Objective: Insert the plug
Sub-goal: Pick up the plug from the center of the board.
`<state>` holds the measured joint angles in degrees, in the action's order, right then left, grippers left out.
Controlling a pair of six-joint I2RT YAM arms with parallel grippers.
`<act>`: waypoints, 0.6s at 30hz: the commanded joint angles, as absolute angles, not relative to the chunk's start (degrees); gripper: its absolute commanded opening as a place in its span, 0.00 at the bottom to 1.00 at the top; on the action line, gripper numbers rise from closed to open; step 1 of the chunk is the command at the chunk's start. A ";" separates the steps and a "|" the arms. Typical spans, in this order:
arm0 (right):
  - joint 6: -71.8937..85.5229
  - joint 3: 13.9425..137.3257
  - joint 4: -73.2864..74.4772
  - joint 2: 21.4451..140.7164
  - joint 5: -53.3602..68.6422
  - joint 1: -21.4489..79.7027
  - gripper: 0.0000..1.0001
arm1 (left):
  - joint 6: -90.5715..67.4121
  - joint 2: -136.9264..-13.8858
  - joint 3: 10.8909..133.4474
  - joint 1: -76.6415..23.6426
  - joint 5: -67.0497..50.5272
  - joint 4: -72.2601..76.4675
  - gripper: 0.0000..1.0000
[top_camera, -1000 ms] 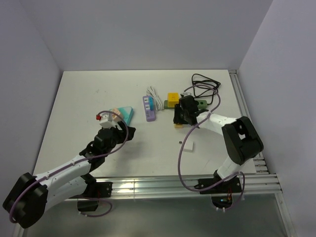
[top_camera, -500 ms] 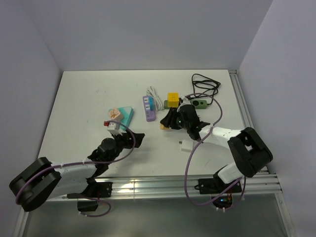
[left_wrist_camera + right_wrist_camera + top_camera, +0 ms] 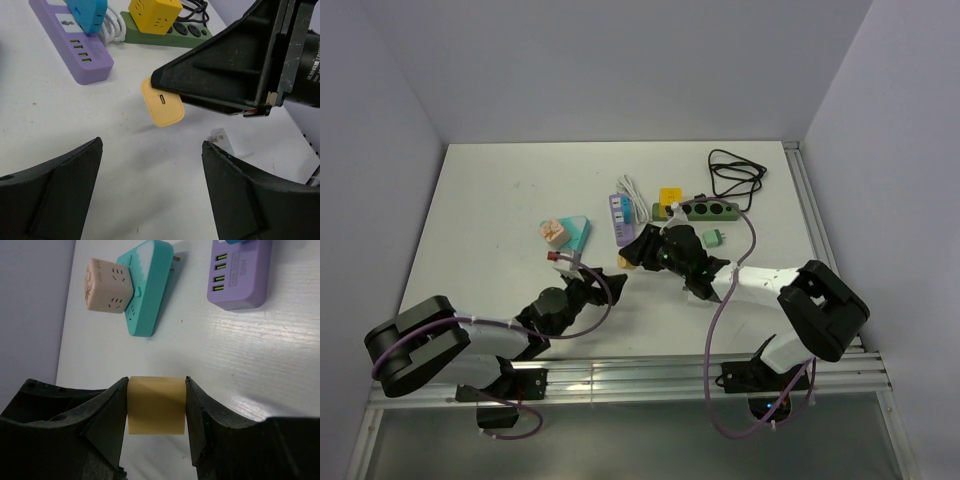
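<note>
A tan-yellow plug (image 3: 156,405) is clamped between the fingers of my right gripper (image 3: 156,383), which is shut on its two flat sides and holds it well above the table. In the top view the right gripper (image 3: 632,256) sits left of the table's centre with the plug (image 3: 623,259) at its tip. The left wrist view shows the plug's face (image 3: 162,102) with a small slot. My left gripper (image 3: 151,142) stands wide open and empty, pointing at the plug from the near side (image 3: 610,284). A purple power strip (image 3: 621,220) and a green power strip (image 3: 710,210) lie beyond.
A teal adapter (image 3: 576,233) with a pink cube socket (image 3: 553,230) lies at left. A yellow cube (image 3: 670,197) sits by the green strip, and a black cable (image 3: 735,175) is coiled at back right. A white plug (image 3: 230,142) lies under the right arm.
My right gripper carried the tan plug left and toward the near side. My left arm swung right toward it and opened wider.
</note>
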<state>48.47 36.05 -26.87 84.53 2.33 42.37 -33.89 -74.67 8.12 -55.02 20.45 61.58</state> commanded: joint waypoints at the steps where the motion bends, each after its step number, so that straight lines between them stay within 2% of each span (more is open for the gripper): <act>1: 50.45 37.70 -30.59 82.44 -0.88 43.33 0.35 | -32.08 -74.01 9.93 -55.46 22.76 65.74 0.86; 4: 51.06 37.97 -30.94 82.53 -0.26 44.38 0.35 | -31.12 -74.09 11.16 -55.55 22.76 64.51 0.85; 13: 52.73 38.32 -32.08 82.62 -0.26 46.49 0.36 | -31.03 -76.55 12.57 -55.55 24.35 65.74 0.73; 18: 53.70 38.58 -33.05 83.23 0.88 47.02 0.36 | -30.76 -78.84 13.71 -55.63 24.87 66.18 0.55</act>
